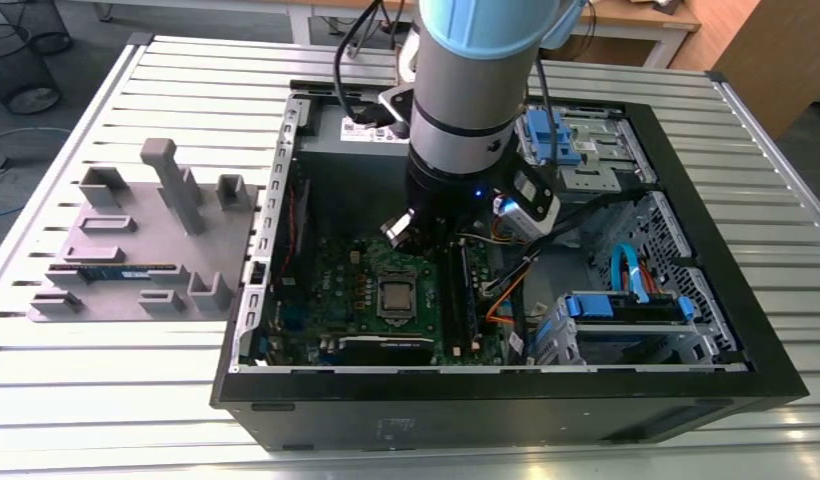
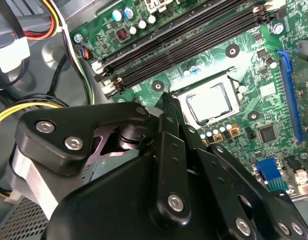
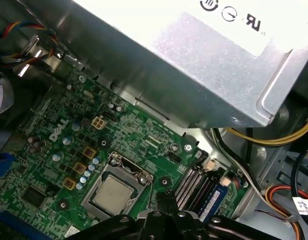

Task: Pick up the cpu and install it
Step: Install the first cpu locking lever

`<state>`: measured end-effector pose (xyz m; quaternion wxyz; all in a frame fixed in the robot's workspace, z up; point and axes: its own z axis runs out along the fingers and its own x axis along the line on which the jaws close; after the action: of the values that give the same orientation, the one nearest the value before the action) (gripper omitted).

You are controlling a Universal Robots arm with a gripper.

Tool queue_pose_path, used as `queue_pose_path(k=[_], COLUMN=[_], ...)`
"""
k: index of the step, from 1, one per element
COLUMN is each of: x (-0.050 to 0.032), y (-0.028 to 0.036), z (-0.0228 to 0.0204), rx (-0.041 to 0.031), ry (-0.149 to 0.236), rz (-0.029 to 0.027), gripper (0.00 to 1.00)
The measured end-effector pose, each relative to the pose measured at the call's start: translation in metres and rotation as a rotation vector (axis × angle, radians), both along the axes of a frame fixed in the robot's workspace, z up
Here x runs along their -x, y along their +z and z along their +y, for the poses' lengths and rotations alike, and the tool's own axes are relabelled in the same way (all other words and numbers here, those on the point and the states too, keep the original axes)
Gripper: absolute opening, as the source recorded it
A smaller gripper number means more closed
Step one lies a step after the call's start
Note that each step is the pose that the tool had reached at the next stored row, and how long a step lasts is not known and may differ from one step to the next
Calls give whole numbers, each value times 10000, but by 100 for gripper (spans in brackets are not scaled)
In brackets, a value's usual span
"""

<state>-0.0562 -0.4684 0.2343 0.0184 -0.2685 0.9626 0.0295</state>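
Observation:
The cpu (image 1: 395, 296) lies flat in its socket in the middle of the green motherboard (image 1: 343, 290), silvery top up, inside the open computer case. It shows in both wrist views as well, cpu (image 2: 209, 104) and cpu (image 3: 112, 194), with the socket's metal frame around it. My gripper (image 1: 413, 240) hangs a little above the board, just behind the socket and apart from the cpu. Its black fingers (image 2: 167, 107) meet in one narrow tip, shut with nothing between them. That same tip of the gripper (image 3: 166, 194) points down beside the socket's corner.
Black memory slots (image 2: 194, 35) run beside the socket. The silver power supply (image 3: 194, 60) and loose cables (image 3: 274, 140) crowd the case's back. Blue drive bays (image 1: 624, 305) sit at the exterior view's right. A grey fixture (image 1: 143, 250) outside the case holds a memory stick (image 1: 117, 271).

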Motion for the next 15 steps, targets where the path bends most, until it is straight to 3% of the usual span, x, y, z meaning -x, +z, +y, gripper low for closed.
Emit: queue_pose_path(k=[7, 15], x=[28, 49], y=[-32, -74], z=[-9, -20], rx=[78, 97], ry=[-48, -370], rz=[1, 1], gripper=[11, 11])
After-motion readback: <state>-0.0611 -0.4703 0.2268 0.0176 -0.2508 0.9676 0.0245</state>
